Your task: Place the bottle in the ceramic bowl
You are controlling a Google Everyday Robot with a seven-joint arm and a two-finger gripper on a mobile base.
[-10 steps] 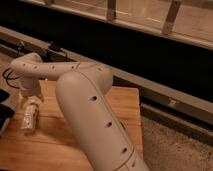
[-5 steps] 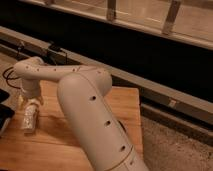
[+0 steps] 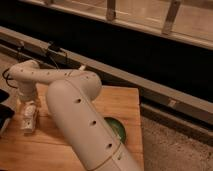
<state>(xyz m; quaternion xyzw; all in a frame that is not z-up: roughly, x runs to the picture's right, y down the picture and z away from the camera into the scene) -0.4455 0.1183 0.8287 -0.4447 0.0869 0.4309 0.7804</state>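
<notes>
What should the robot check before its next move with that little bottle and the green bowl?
1. Gripper down at the bottle, on the left of the wooden table: ok.
2. Bottle firmly held: not ok, the gripper is still open.
3. Ceramic bowl in sight: ok, though half hidden behind the arm.
4. Bowl empty: cannot tell.
5. Bottle in the bowl: not ok, they are well apart.

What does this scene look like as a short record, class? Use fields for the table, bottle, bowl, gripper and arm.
table: wooden table
bottle: whitish bottle, near the table's left edge, right at the gripper
bowl: green bowl, near the table's right edge, partly hidden by the arm
gripper: gripper, at the left, pointing down onto the bottle
arm: white arm, crossing the foreground
bottle in bowl: no, well apart
</notes>
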